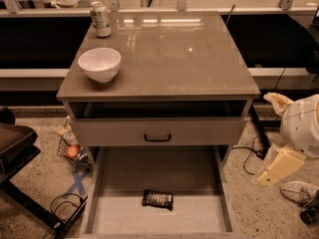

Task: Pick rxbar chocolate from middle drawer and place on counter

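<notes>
The rxbar chocolate (pixel 157 199), a black wrapper with pale print, lies flat on the floor of the middle drawer (pixel 199 218), near its front centre. The drawer is pulled fully out below the grey drawer front with a black handle (pixel 157 137). The counter (pixel 169 54) is the glossy cabinet top above. My arm's white joint (pixel 301 126) is at the right edge of the view. The cream gripper (pixel 271 172) hangs below it, outside the drawer's right wall, well right of the bar and above the floor. It holds nothing that I can see.
A white bowl (pixel 99 63) and a drink can (pixel 101 19) stand on the counter's left side. Cables (pixel 251 156), a shoe (pixel 299 192) and a small basket with an orange ball (pixel 73 152) lie on the floor. A dark chair base (pixel 20 183) is at left.
</notes>
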Robot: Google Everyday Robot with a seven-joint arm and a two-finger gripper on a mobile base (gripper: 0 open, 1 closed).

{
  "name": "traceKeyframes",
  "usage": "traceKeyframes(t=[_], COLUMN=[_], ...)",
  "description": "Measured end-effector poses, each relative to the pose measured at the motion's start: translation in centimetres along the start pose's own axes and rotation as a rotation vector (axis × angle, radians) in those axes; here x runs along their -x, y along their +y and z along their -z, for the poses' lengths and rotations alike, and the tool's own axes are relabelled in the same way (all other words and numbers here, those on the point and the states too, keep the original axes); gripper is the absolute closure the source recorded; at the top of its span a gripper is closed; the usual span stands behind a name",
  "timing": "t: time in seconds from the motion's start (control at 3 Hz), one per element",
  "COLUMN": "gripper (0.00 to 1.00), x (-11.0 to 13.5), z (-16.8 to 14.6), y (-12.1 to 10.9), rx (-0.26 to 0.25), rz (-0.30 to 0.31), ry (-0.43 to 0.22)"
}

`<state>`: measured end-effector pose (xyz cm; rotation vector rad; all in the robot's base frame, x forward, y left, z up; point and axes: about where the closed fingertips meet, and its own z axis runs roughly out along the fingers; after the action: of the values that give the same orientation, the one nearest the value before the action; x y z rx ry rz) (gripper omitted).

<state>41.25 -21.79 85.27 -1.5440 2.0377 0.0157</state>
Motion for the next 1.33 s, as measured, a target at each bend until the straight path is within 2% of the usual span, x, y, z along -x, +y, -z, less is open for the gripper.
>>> traceKeyframes(t=[0.33, 0.67, 1.0, 1.33], gripper=[0.00, 0.00, 0.00, 0.00], x=[0.3, 0.1, -1.0, -1.7], z=[-3.0, -8.1, -14.1, -18.9], y=[0.6, 1.4, 3.5, 4.6], rx=[0.009, 0.012, 0.016, -0.019], rz=[-0.003, -0.016, -0.041, -0.051], ry=[-0.016, -0.069, -0.149, -0.223])
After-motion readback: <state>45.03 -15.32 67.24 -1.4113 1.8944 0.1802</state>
